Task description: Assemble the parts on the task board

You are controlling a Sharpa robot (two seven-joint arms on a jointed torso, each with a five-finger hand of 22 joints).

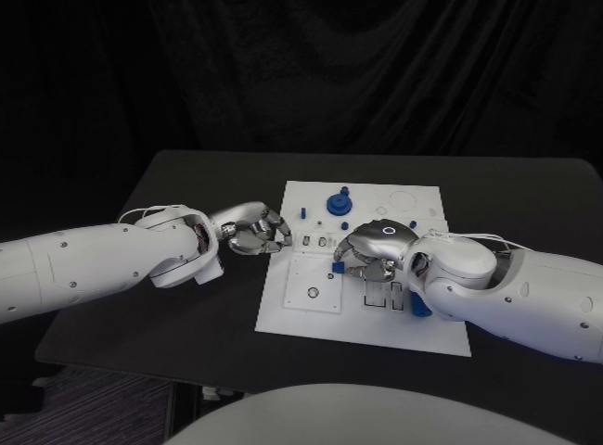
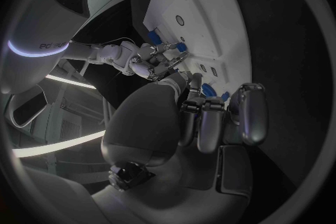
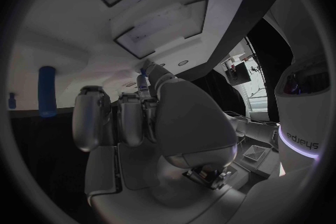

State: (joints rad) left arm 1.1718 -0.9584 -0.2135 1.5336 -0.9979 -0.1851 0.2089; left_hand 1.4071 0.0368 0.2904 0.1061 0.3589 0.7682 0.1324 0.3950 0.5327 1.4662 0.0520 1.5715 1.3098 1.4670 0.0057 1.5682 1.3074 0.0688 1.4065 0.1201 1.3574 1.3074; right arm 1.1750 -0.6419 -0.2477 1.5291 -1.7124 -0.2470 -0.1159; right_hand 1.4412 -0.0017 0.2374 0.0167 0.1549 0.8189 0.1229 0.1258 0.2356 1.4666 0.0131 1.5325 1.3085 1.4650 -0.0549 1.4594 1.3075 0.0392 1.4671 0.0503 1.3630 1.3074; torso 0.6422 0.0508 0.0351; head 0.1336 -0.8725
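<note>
Left robot hand (image 1: 255, 232) hovers at task board (image 1: 409, 324) edge.

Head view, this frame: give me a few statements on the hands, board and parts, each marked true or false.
1. The right hand is over the task board. True.
2. The left hand is at the board's right edge. False: it is at the left edge.
3. A blue part stands upright near the board's far edge. True.
4. The board lies on a white table. False: the table is black.
5. A blue cylinder lies on the board beside the right arm. True.
</note>
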